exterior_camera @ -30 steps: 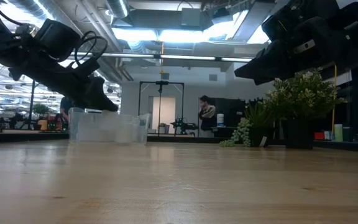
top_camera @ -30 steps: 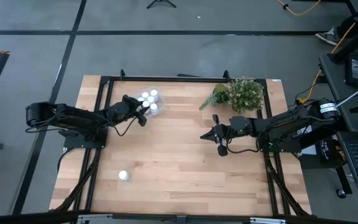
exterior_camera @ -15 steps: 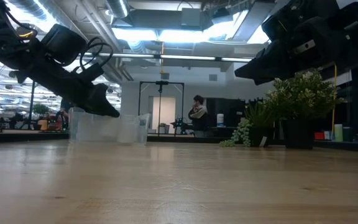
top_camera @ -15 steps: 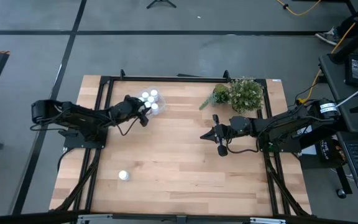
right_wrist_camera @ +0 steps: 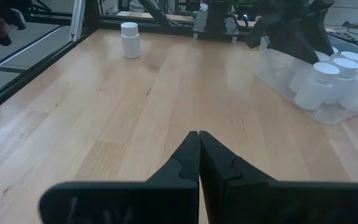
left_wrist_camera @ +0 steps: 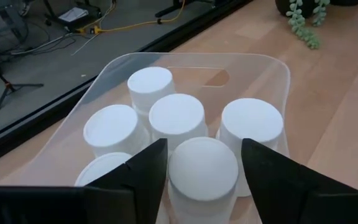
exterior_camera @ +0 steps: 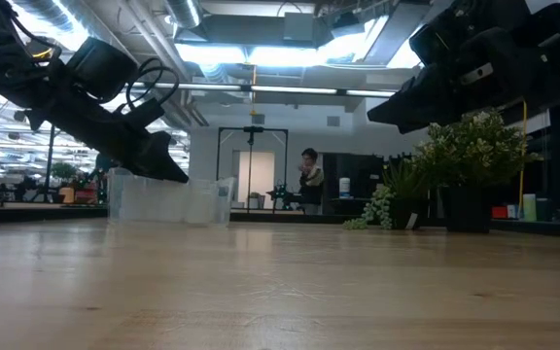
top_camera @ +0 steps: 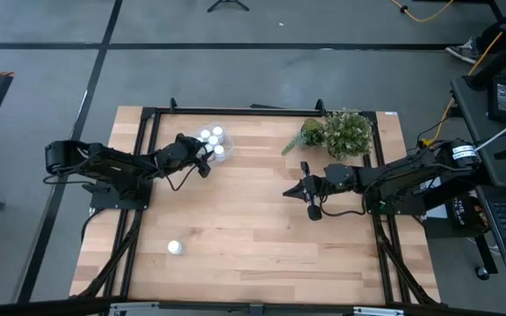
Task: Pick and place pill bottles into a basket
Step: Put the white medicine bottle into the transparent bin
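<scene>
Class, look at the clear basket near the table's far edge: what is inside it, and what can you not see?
The basket holds six white pill bottles; one sits between the left gripper fingers. The fingers hide the lower parts of the nearest bottles. A seventh bottle stands outside on the table.

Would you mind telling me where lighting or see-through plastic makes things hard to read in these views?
Low view: bright ceiling lights behind leave the left gripper a dark silhouette, and the clear basket nearly vanishes against the room. High view: even light; the basket's walls barely show around the pill bottles. Left wrist view: bottles crisp, the near fingers plain black.
</scene>
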You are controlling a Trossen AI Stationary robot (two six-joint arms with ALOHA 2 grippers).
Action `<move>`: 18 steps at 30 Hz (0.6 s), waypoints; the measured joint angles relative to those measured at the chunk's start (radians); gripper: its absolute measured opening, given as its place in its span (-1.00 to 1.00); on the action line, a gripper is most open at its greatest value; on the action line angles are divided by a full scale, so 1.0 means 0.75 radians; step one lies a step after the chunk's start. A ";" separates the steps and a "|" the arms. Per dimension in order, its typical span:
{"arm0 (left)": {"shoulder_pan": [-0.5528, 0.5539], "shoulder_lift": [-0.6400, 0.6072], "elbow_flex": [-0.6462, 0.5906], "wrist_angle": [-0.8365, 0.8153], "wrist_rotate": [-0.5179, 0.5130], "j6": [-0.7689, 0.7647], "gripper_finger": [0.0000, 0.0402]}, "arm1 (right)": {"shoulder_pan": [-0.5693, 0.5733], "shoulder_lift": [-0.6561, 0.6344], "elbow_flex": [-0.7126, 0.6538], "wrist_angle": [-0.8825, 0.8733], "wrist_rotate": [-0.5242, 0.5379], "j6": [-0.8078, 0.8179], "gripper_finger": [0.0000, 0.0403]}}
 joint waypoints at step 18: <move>-0.044 -0.143 0.000 -0.001 0.078 0.047 -0.01 | 0.000 0.000 0.000 -0.004 -0.001 0.008 -0.99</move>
